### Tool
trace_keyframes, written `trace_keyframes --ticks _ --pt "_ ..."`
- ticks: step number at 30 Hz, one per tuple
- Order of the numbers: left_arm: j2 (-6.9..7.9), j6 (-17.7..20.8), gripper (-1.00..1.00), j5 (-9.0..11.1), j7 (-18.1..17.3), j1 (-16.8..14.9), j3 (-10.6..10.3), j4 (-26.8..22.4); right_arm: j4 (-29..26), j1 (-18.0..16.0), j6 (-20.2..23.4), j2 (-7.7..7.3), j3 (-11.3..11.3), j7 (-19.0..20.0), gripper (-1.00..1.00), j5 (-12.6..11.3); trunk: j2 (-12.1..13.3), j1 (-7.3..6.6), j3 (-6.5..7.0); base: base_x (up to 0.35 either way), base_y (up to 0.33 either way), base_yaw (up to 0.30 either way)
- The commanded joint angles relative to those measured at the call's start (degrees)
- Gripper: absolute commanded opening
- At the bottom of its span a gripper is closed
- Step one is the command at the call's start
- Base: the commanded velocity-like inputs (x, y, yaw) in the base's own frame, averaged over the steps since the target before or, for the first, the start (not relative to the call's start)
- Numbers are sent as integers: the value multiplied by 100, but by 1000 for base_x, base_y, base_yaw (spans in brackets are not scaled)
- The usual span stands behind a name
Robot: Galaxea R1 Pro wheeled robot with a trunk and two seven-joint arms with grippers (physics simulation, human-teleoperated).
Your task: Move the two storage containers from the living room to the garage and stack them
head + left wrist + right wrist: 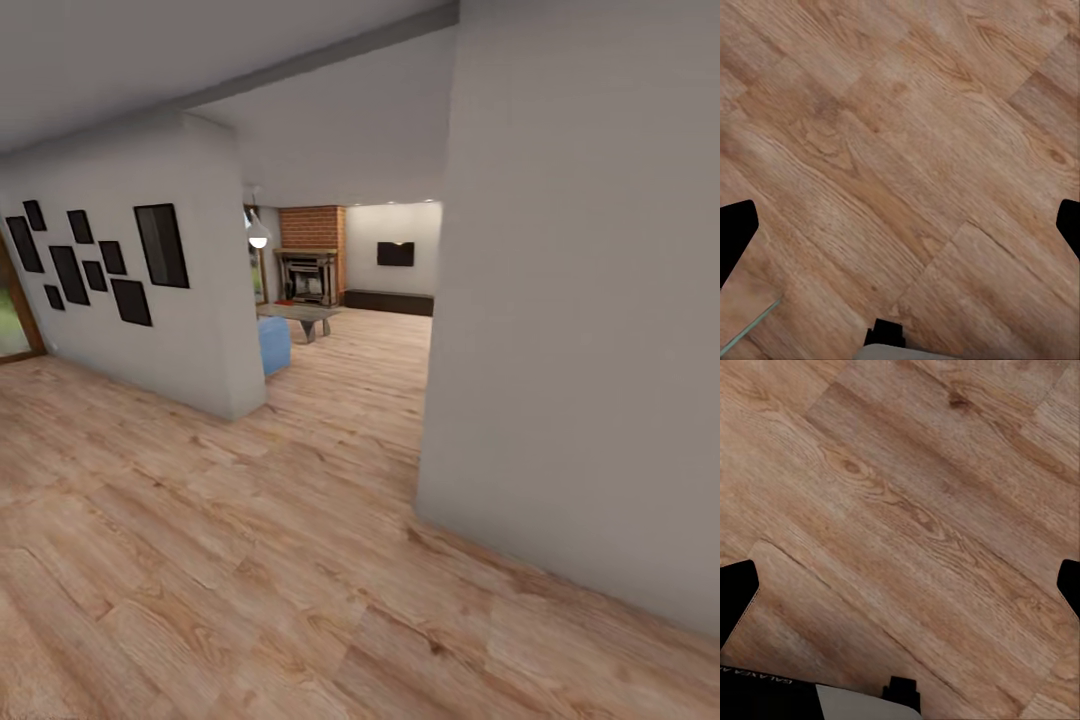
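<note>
The two storage containers are out of view, and so is the garage. Through an opening ahead I see the living room [350, 330] with its brick fireplace [312, 262]. My left gripper [900, 232] hangs open over light wood planks, its dark fingertips [735, 236] far apart with nothing between them. My right gripper [900, 592] is open in the same way above the planks, fingertips [735, 596] at the picture's sides.
A white wall [590, 330] stands close on the right, and another wall with dark picture frames [90, 262] on the left. Between them a passage leads to a blue sofa [274, 345], a grey coffee table [300, 317] and a dark low cabinet [390, 301].
</note>
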Motion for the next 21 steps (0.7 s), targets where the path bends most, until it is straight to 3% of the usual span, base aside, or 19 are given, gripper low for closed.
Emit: trace_keyframes --ticks 1,21 --pt "-2 -28 100 53 -21 -10 -3 19 23 -11 -45 -2 27 -2 100 28 -8 5 -10 327 0 300" --pt "21 -26 100 53 -24 -10 -3 19 24 -11 -50 -3 27 -2 100 35 -8 5 -10 327 0 300"
